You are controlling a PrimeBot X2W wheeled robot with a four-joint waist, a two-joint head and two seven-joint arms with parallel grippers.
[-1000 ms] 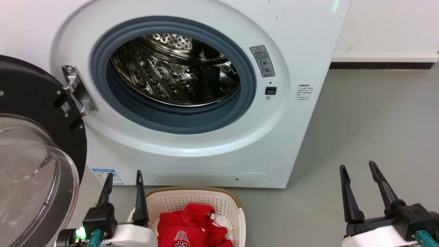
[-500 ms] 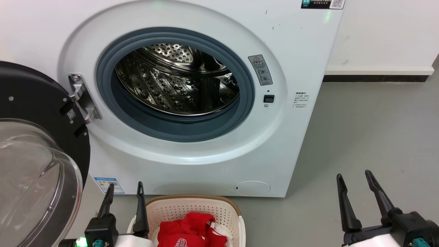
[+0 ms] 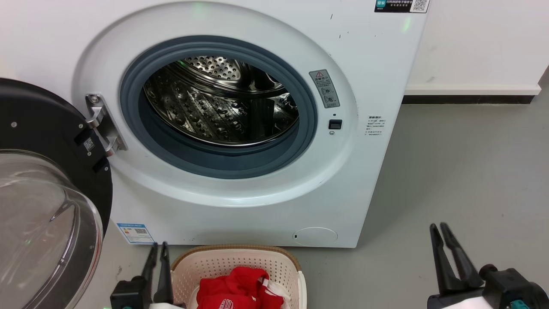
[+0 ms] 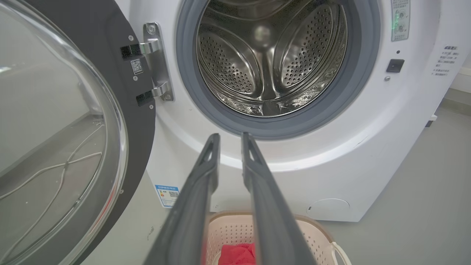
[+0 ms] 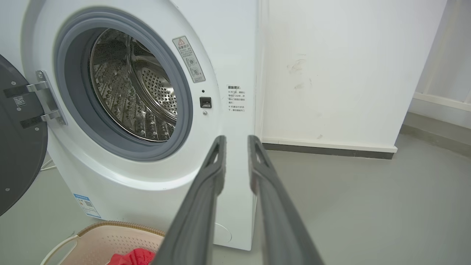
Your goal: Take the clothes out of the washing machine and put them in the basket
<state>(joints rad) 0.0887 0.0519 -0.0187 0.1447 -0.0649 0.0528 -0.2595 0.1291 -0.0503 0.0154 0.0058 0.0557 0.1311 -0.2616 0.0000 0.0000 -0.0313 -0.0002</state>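
Clothes (image 3: 233, 292), red with white trim, lie heaped in the basket (image 3: 240, 256) at 6 o'clock of my head view, on the floor just before the washing machine (image 3: 240, 206).

At 9 o'clock the glass door (image 3: 43, 214) hangs wide open. At 7 o'clock my left gripper (image 3: 158, 246) hovers just beside the basket's rim, fingers drawn close together on nothing. The drum (image 3: 214, 111) shows bare steel as far as I can see, though the gasket hides its lowest front part. At 4 o'clock my right gripper (image 3: 438, 226) hangs over bare floor, fingers likewise pressed near and empty.

I judge the job nearly done. The risks are a garment left unseen behind the gasket lip, and my left arm knocking the open door or shoving the basket if I swing it out.

White lettering on the jersey is cut off and unreadable. A blue-edged label (image 3: 135, 233) sits at the washer's 7 o'clock corner, a grey warning sticker (image 3: 324, 89) with a red triangle at the porthole's 2 o'clock, and a QR-code sticker (image 3: 396, 5) at 1 o'clock. All the text is too small to read.
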